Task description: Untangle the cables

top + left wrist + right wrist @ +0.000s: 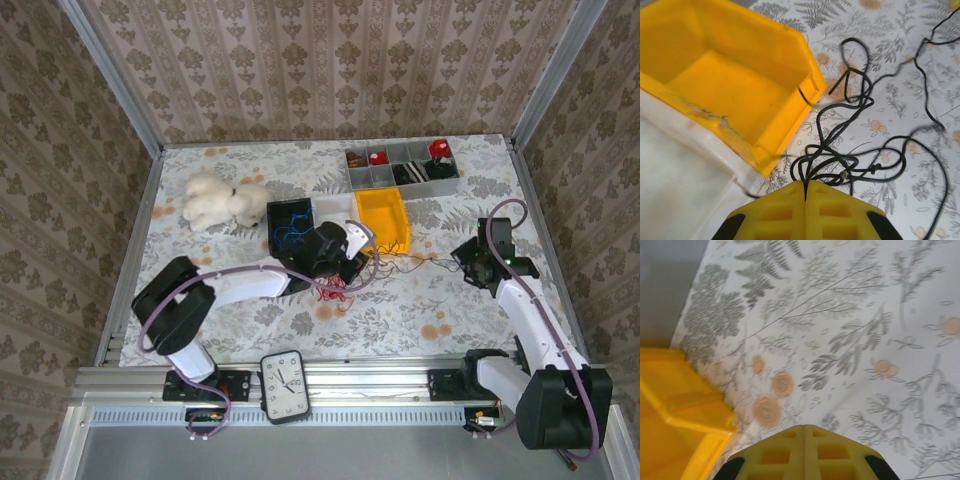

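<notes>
**Q:** How do the cables (835, 162) appear, and where?

**A:** Thin dark strands, loosely looped and knotted, lie on the cloth (880, 30). They are just right of the bin (740, 90) and meet the tip of the left gripper (805, 186), whose fingers are pressed together.

**Q:** What stays unclear?

**A:** Whether a strand is pinched. Loops run off the frame's right edge. The right gripper (805, 429), likewise closed, hangs over cloth.

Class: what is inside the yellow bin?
The yellow bin shows a bare floor; a dark cable loop crosses its rim. The floor strip beneath its near wall is covered.
</notes>
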Motion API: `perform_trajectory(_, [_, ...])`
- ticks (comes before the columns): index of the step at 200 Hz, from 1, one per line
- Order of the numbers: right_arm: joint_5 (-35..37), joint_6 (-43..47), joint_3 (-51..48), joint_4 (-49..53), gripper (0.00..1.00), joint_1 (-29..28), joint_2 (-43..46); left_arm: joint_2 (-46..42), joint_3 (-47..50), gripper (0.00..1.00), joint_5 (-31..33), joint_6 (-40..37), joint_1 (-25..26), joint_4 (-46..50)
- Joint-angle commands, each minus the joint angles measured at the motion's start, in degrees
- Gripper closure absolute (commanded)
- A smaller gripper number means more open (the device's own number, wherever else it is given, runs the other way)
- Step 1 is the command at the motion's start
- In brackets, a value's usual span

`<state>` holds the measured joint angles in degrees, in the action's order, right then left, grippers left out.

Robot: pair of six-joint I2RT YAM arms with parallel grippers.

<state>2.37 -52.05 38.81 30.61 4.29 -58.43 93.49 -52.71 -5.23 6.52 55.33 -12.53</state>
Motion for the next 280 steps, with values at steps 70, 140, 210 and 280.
perform_trajectory(70, [3.9,3.8,-1.2,6.7,1.0,12.2,0.3,-21.4,14.9,1.0,-1.6,0.9,-7.4,12.1])
perform_trajectory(140, [-4.4,8.7,0.3,1.6,1.0,12.1,-2.3,-20.0,15.4,1.0,-0.4,3.8,-5.7,8.4])
perform_trajectory(210, [-11.5,11.8,7.0,-8.2,1.0,2.1,5.8,-23.4,12.7,1.0,-0.2,5.9,-5.9,3.7])
perform_trajectory(280, [-7.4,12.7,29.4,-14.0,1.0,-12.5,-5.1,-19.2,13.8,1.0,15.9,16.7,-5.8,2.2])
